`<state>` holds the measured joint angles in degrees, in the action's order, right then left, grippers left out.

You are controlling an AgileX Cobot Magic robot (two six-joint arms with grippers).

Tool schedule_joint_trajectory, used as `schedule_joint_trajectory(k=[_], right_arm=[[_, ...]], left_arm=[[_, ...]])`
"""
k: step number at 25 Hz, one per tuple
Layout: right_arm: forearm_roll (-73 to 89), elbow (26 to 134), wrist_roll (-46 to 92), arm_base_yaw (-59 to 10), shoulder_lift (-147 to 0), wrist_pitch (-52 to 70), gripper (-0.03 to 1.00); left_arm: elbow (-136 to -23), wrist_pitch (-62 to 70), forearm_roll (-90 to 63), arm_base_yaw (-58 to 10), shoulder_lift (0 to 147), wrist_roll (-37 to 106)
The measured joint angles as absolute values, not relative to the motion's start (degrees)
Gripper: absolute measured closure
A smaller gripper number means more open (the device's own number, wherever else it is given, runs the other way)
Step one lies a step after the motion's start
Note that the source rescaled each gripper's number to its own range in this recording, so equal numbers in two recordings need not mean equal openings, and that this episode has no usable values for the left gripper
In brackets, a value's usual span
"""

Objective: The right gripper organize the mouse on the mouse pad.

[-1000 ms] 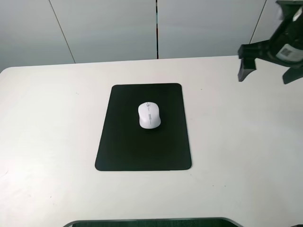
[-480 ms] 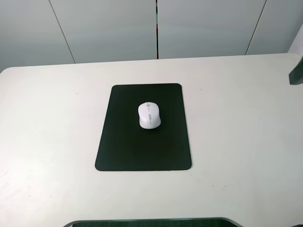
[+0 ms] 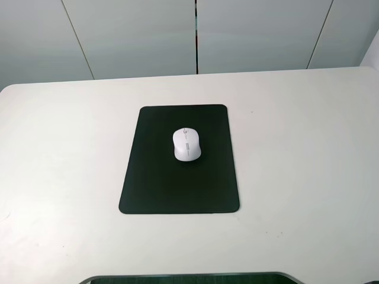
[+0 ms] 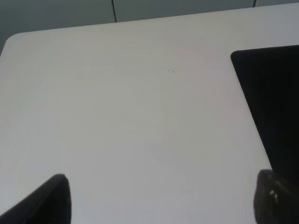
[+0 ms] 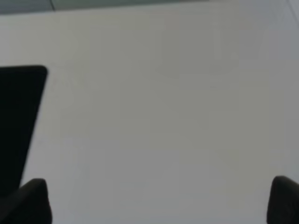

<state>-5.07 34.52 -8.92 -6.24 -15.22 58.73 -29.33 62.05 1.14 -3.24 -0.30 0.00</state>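
Note:
The white mouse (image 3: pixel 186 144) lies on the upper middle of the black mouse pad (image 3: pixel 179 183), its scroll wheel pointing to the far side. Neither arm shows in the exterior high view. In the right wrist view my right gripper (image 5: pixel 159 205) is open and empty above bare table, its fingertips (image 5: pixel 29 200) wide apart, with a corner of the pad (image 5: pixel 18 112) beside it. In the left wrist view my left gripper (image 4: pixel 161 200) is open and empty, with an edge of the pad (image 4: pixel 271 93) in sight.
The white table (image 3: pixel 296 148) spreads around the pad. A dark edge (image 3: pixel 189 278) runs along the table's near side. Grey wall panels (image 3: pixel 136 35) stand behind the far edge.
My right gripper, which hung open above the table's far right corner, has pulled away to the right and left the exterior high view. The mouse and pad have not moved.

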Motion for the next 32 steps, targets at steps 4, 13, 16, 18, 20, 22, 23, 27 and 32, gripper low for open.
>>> schedule_joint_trajectory(k=[4,13,16,18,20,22,23,27,32], right_arm=[[-5.1,32.3,-7.4,-6.2,-7.9,58.9,-0.03],[-0.4,30.3,-1.5,-6.2,-0.2,62.1,-0.03],[0.6,29.2,-0.8,-6.2,-0.1,62.6,-0.03],[0.9,29.2,-0.7,-6.2,0.0,62.6,-0.03],[1.0,29.2,-0.7,-6.2,0.0,62.6,-0.03],[1.0,29.2,-0.7,-6.2,0.1,62.6,-0.03],[1.0,29.2,-0.7,-6.2,0.1,62.6,-0.03],[1.0,29.2,-0.7,-6.0,0.1,62.6,-0.03],[1.0,29.2,-0.7,-1.4,0.1,62.6,-0.03]], left_arm=[[-29.3,62.0,1.1,-3.2,-0.3,0.0],[-29.3,61.9,1.1,-3.2,-0.3,0.0],[-29.3,61.9,1.1,-3.2,-0.3,0.0],[-29.3,61.9,1.1,-3.2,-0.3,0.0],[-29.3,61.9,1.1,-3.2,-0.3,0.0],[-29.3,61.9,1.1,-3.2,-0.3,0.0],[-29.3,61.9,1.1,-3.2,-0.3,0.0],[-29.3,61.9,1.1,-3.2,-0.3,0.0],[-29.3,61.9,1.1,-3.2,-0.3,0.5]])
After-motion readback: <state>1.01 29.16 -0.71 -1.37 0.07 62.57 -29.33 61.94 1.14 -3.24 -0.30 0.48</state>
